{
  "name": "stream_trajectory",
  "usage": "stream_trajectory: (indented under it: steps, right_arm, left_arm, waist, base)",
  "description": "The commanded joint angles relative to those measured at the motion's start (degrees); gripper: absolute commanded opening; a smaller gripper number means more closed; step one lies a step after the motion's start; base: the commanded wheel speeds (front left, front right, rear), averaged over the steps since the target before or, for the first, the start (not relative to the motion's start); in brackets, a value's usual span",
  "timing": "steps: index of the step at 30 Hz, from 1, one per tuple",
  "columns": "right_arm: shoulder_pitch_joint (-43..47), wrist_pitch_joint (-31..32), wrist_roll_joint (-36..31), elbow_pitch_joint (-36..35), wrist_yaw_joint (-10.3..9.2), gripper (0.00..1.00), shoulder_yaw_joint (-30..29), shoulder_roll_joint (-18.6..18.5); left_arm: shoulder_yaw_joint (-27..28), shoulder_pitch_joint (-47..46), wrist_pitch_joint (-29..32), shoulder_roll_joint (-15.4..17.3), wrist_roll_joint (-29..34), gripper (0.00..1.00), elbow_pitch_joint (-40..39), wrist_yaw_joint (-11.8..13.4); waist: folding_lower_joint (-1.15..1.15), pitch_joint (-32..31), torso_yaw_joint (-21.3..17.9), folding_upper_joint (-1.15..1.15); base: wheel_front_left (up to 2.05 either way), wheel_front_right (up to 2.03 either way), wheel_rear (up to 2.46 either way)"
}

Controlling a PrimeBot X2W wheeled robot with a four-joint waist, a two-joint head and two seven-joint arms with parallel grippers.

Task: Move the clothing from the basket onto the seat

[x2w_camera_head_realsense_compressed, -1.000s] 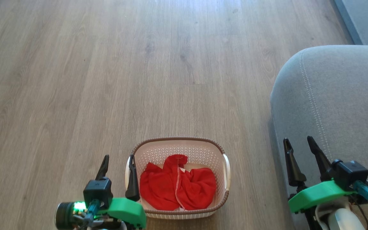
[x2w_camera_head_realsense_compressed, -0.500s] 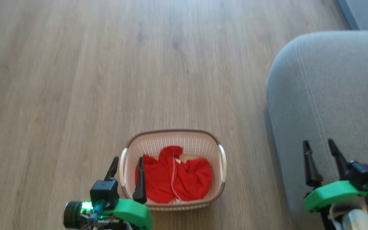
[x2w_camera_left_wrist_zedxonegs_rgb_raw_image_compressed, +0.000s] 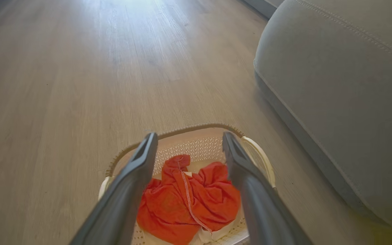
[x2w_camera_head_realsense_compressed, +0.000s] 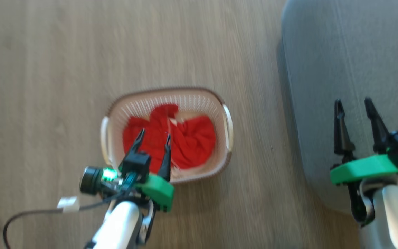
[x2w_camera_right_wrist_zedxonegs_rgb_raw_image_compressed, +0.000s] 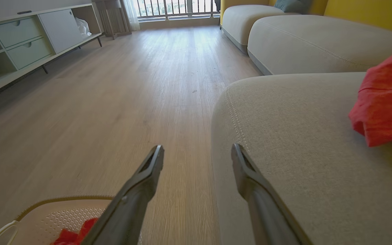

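The cream basket point(x2w_camera_head_realsense_compressed: 227, 128) with a brown rim stands on the wood floor and holds a crumpled red piece of clothing point(x2w_camera_head_realsense_compressed: 192, 138). My left gripper point(x2w_camera_head_realsense_compressed: 154, 135) hangs open above that garment, fingers spread over its near half; from the left wrist the garment point(x2w_camera_left_wrist_zedxonegs_rgb_raw_image_compressed: 189, 200) and the basket point(x2w_camera_left_wrist_zedxonegs_rgb_raw_image_compressed: 196, 128) lie between the two fingers point(x2w_camera_left_wrist_zedxonegs_rgb_raw_image_compressed: 138, 170). My right gripper point(x2w_camera_head_realsense_compressed: 353, 102) stands open over the grey seat point(x2w_camera_head_realsense_compressed: 323, 52) near its rounded edge. On the seat point(x2w_camera_right_wrist_zedxonegs_rgb_raw_image_compressed: 284, 129), at the right of the right wrist view, lies another red garment point(x2w_camera_right_wrist_zedxonegs_rgb_raw_image_compressed: 386, 102).
Bare wood floor point(x2w_camera_head_realsense_compressed: 47, 69) surrounds the basket. A black cable with a white tag point(x2w_camera_head_realsense_compressed: 68, 204) trails from my left arm. Farther off stand a low white cabinet point(x2w_camera_right_wrist_zedxonegs_rgb_raw_image_compressed: 29, 47) along the left wall and more sofa cushions point(x2w_camera_right_wrist_zedxonegs_rgb_raw_image_compressed: 301, 37) behind the seat.
The head camera has tilted down, so the whole picture has shifted. My left gripper has moved from beside the basket's left rim to above the red garment. Both grippers stay open.
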Motion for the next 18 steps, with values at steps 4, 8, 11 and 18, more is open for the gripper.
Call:
stream_trajectory:
  steps: [4, 8, 11, 18]
  right_arm:
    - [-2.8, -0.4, 1.5, -5.0, -0.02, 1.0, 1.1, -0.6]
    - [-3.9, -0.4, 2.4, -8.8, -0.02, 1.0, -0.1, -0.3]
    - [-4.4, -0.4, 2.8, -11.4, -0.02, 1.0, 0.3, 0.1]
    - [-5.6, -0.4, 4.1, -14.7, -0.02, 1.0, 2.4, 0.8]
  left_arm:
    - [0.3, -7.8, -0.5, -0.1, 3.8, 1.0, 5.7, -1.6]
    - [-1.6, -15.5, -0.5, -0.1, 7.6, 1.0, 12.7, -3.3]
    - [-2.3, -20.4, -0.5, 0.2, 9.4, 1.0, 17.5, -3.8]
    - [-3.2, -30.7, -0.5, 1.1, 11.1, 1.0, 33.4, -4.4]
  waist:
    - [-0.02, 14.7, -5.1, 0.0]
    - [-0.02, 22.3, -5.9, 0.0]
    - [-0.02, 26.8, -6.9, 0.0]
    - [-0.02, 34.0, -9.9, 0.0]
  base:
    - [0.0, 0.0, 0.0]
    - [0.0, 0.0, 0.0]
    - [0.0, 0.0, 0.0]
    - [0.0, 0.0, 0.0]
